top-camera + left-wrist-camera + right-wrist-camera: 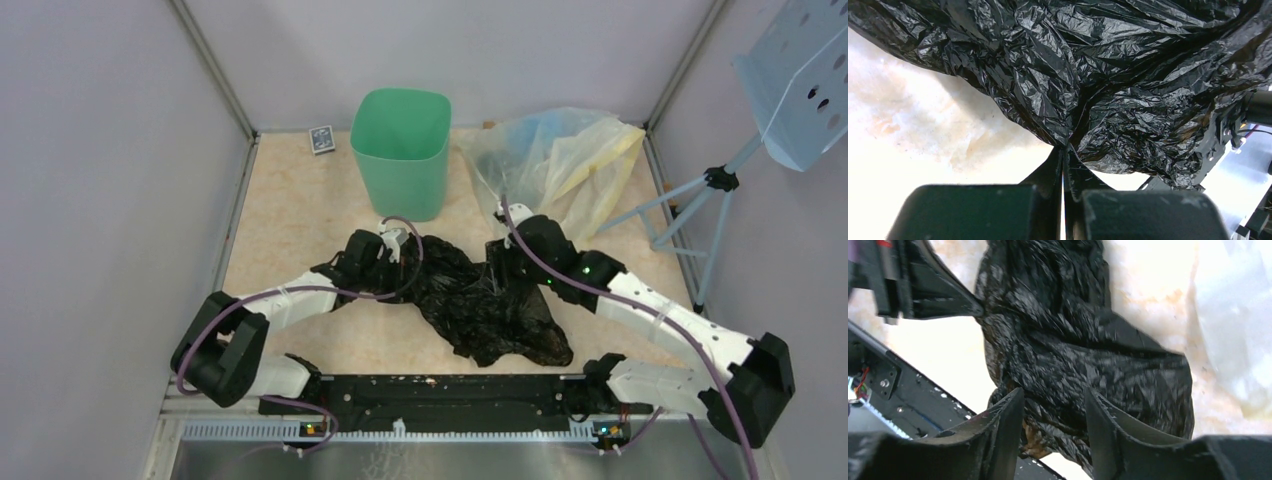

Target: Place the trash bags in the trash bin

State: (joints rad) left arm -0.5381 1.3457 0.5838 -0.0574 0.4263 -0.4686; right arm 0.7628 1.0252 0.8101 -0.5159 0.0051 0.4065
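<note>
The bag point(485, 305) lies crumpled before the bin point(400, 150), between both grippers. The left gripper point(1065, 150) is clamped on its edge. The right gripper point(1054, 402) hangs parted just over it, gripping nothing.

Trash bin point(400, 150) stood upright at the rear centre of the table point(290, 230); small box point(321, 139) lay just left of it, by the back wall; pile of loose plastic bags point(555, 165) lay right of the bin, in the rear right corner; trash bag point(480, 305) lay spread on the table before the bin, trailing toward the near right, none of it in the bin; left gripper point(1064, 150) sat at the bag's left rear edge, a fold pinched between its fingers; right gripper point(1054, 400) hung over the bag's right rear part, jaws apart; stand point(700, 200) stood at the table's right edge.
</note>
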